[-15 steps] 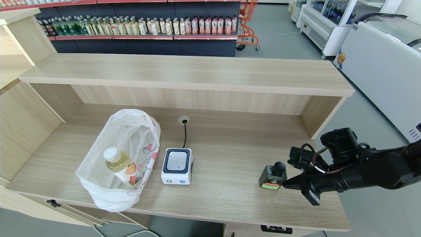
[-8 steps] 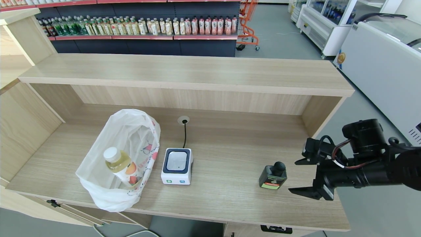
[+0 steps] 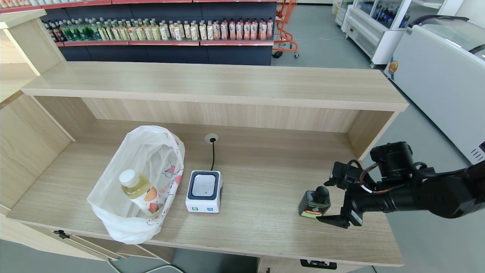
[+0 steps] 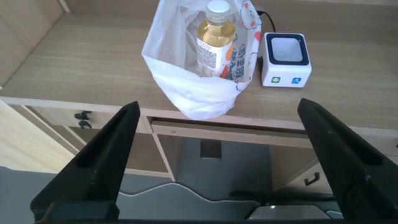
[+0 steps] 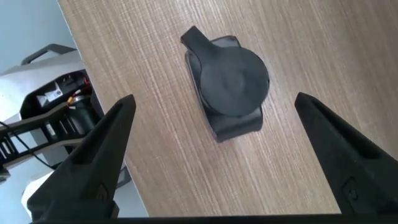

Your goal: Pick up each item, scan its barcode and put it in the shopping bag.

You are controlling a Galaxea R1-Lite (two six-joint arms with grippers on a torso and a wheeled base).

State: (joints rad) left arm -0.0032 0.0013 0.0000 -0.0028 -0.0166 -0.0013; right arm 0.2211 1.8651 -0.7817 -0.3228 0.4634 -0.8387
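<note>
Wood-grain counter, three stations in a row: bag at 9 o'clock of the scanner, black-capped jar well apart at its 3 o'clock. Bag mouth is open with a bottle upright inside, so that item looks done. Jar is the one left: upright on the counter, nothing touching it. At the jar's 3 o'clock is the right gripper, jaws wide apart, one at about 1 o'clock of the jar and one at 5, neither in contact; reads as pre-grasp. Its wrist view has the cap centred in the gap, so alignment looks fine. Scanner window faces up, so the jar will likely need tilting over it; can't tell which face carries the barcode. Meanwhile the left gripper is also spread, holding nothing, off the counter's near edge at 6 o'clock of the bag, probably parked there to stay out of the right arm's path.
</note>
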